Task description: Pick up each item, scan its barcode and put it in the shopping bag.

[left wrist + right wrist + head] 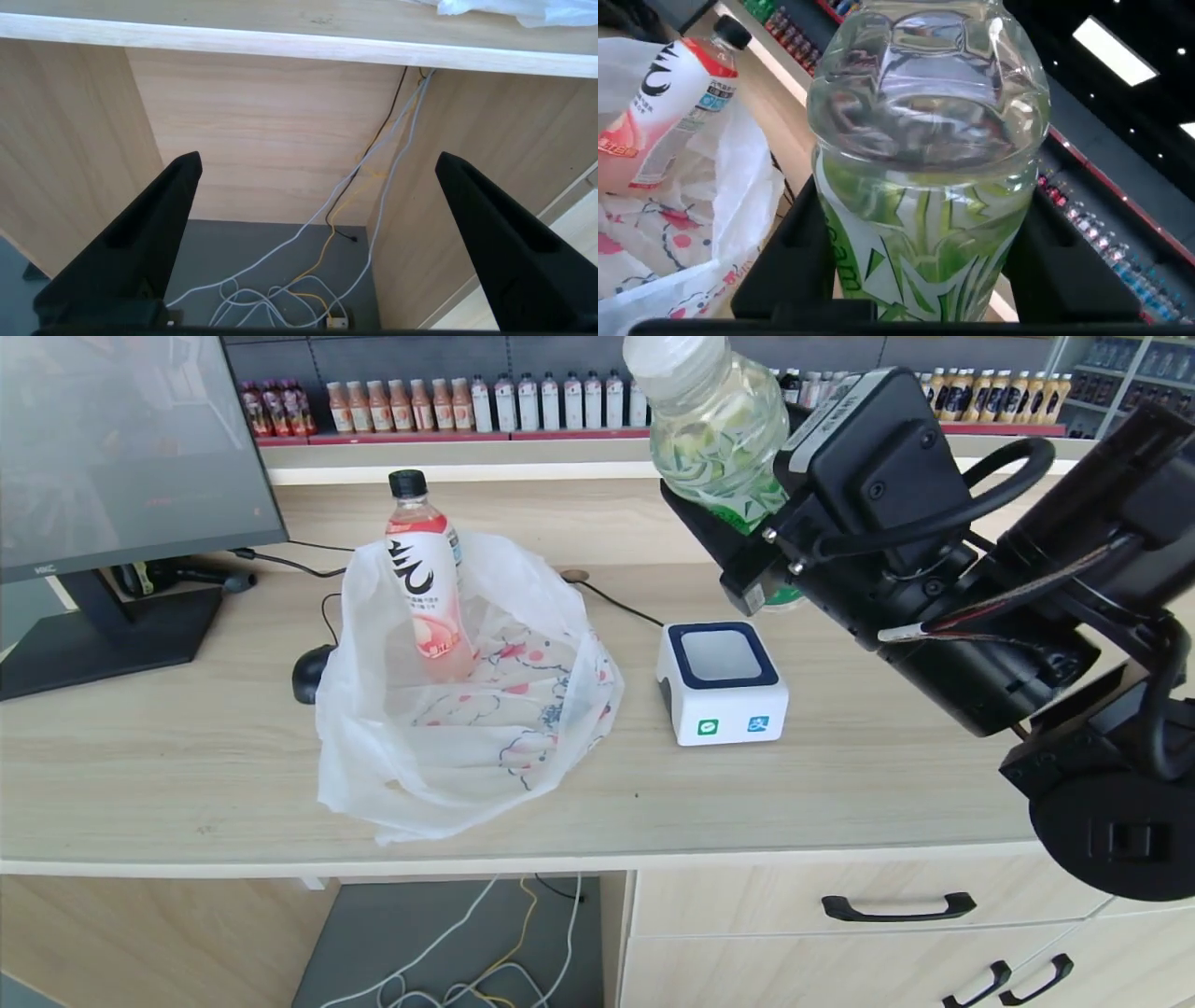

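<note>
My right gripper is shut on a clear bottle with a green label, held in the air above and behind the white barcode scanner. The same green-label bottle sits between the black fingers in the right wrist view. A pink-label bottle with a black cap stands upright inside the white shopping bag on the counter; the pink bottle and bag show beside it. My left gripper is open, below the counter edge, facing the recess with cables.
A monitor on a black stand is at the counter's back left, with a black mouse beside the bag. A cable runs across the counter to the scanner. Drawers sit under the counter on the right. Shelves of bottles line the back wall.
</note>
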